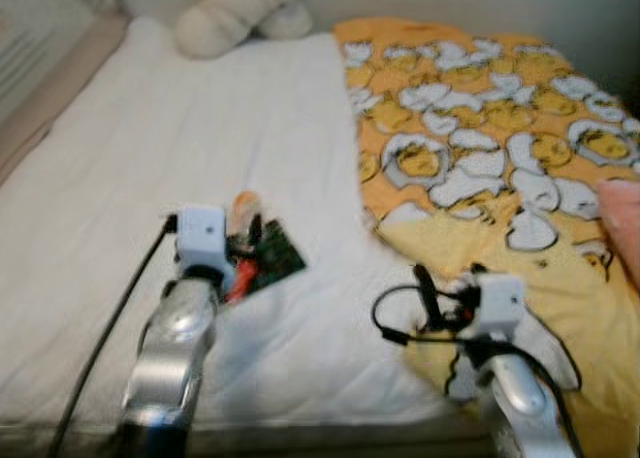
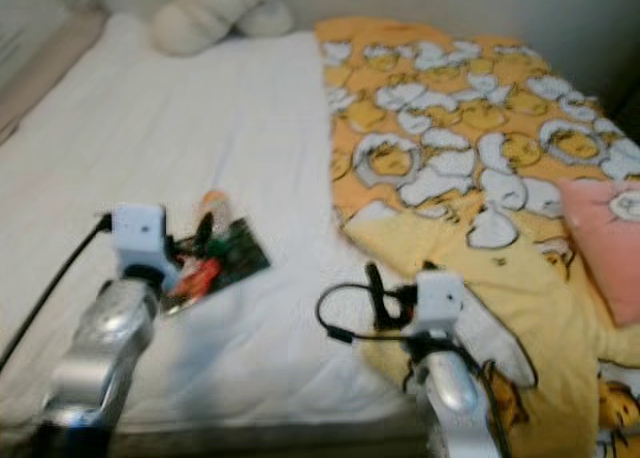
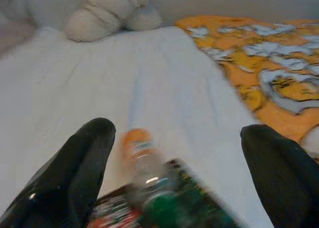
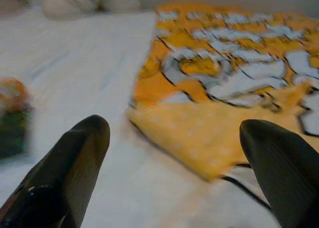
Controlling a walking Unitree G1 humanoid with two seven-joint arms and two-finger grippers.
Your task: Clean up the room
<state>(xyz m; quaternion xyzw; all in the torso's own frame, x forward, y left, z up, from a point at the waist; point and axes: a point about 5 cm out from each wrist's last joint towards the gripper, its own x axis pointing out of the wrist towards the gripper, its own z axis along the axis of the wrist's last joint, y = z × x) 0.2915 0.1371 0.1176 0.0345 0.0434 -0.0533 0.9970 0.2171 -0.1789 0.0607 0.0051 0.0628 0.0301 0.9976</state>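
A clear bottle with an orange cap (image 3: 144,161) lies on a dark green snack packet (image 1: 278,250) on the white bed sheet (image 1: 150,148). My left gripper (image 3: 179,131) hovers just short of the bottle, open, with its black fingers (image 3: 82,163) standing on either side of it. My right gripper (image 4: 174,126) is open and empty, low over the edge of the yellow duck-print blanket (image 1: 480,128) where it meets the sheet. The frames are blurred.
A white plush toy (image 1: 235,13) sits at the head of the bed. A pink pillow (image 2: 605,238) lies on the blanket at the right. Beige bedding lies along the bed's left side.
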